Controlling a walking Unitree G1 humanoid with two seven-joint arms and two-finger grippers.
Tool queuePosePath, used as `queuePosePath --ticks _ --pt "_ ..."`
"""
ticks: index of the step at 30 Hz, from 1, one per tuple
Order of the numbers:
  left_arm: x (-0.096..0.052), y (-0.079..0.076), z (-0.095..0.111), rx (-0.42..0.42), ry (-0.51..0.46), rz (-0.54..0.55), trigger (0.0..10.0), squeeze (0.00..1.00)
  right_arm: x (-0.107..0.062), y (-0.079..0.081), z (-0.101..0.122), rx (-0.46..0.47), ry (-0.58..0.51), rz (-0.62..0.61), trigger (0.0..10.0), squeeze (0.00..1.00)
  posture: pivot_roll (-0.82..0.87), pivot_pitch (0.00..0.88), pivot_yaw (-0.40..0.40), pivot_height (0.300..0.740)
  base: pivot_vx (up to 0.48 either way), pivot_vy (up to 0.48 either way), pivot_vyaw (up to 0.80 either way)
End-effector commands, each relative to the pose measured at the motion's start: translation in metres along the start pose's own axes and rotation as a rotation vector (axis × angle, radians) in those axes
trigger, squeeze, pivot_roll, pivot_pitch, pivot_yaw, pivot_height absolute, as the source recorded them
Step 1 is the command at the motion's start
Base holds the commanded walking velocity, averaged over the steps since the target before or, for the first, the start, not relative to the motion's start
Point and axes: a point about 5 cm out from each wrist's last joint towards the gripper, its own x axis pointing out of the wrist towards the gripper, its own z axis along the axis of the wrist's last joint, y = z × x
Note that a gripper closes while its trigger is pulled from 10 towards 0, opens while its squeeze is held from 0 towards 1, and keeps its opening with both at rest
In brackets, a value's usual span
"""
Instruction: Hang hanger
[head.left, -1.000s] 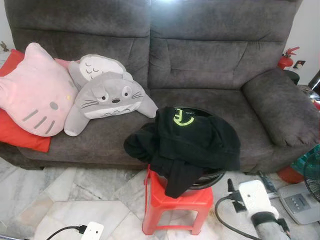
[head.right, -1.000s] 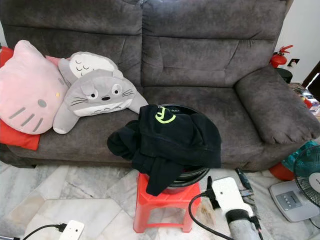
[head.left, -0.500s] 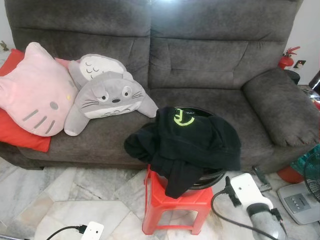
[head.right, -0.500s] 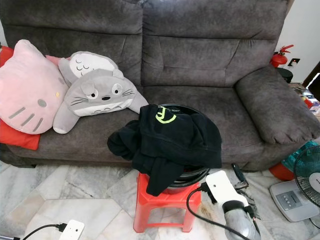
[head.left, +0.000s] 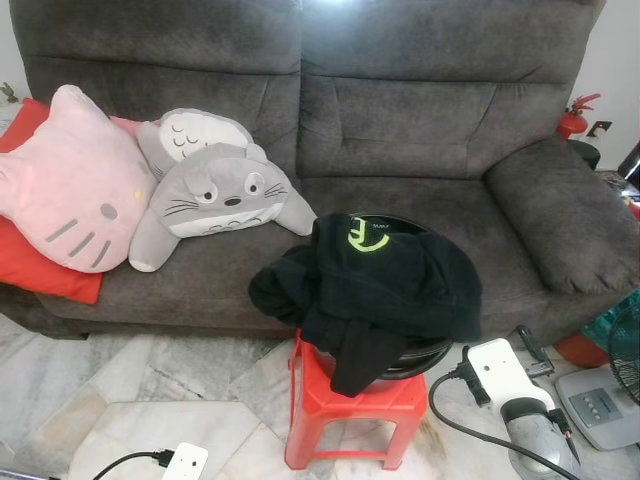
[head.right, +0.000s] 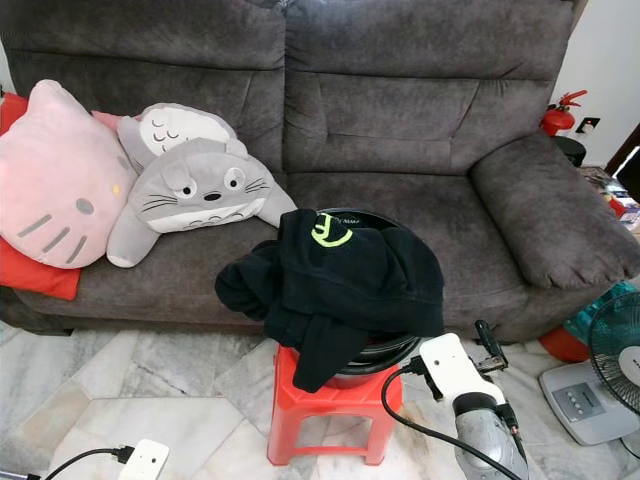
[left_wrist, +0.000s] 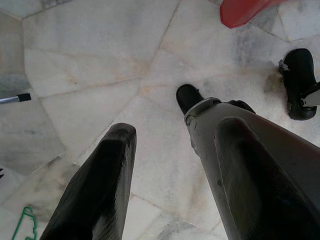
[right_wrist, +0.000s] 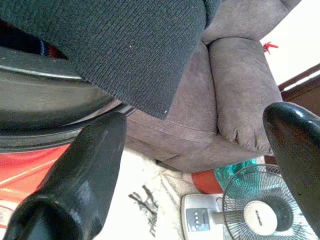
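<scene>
Hanger: we read the thin green outline lying on the marble floor, close under the left gripper, as the task's object, though too little of it shows to be certain; that gripper hangs low with its fingers apart and holds nothing. We judge the step in hand to be the search and approach, with no pick-up begun; the next move calls for bringing the right gripper to the black garment on the basin, then finding a rail, which we cannot locate. The right gripper sits just beside the red stool, fingers spread wide and empty, its cable looping below. On the stool stands a dark basin draped with a black garment; the basin stands in the way of any forward reach. Behind them is the grey sofa with a pink cushion and a grey plush; a fan stands at the right.
</scene>
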Motion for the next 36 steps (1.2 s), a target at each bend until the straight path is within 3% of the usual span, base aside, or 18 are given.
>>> queuePosePath --ticks 1,15,36 --pt "0.0 -0.002 -0.004 0.002 0.01 -0.007 10.0 0.0 0.002 -0.006 -0.003 -0.007 0.014 -0.022 10.0 0.0 -0.18 0.041 -0.066 0.74 0.0 0.0 0.0" --pt "0.0 -0.003 -0.004 0.002 0.005 -0.007 10.0 0.0 0.002 -0.014 0.006 -0.001 -0.054 -0.082 10.0 0.0 -0.18 0.037 -0.069 0.74 0.0 0.0 0.0" --pt "0.0 -0.003 -0.001 -0.009 -0.004 0.004 10.0 0.0 0.004 -0.026 0.038 0.053 -0.26 -0.157 10.0 0.0 -0.19 0.053 -0.08 0.74 0.0 0.0 0.0"
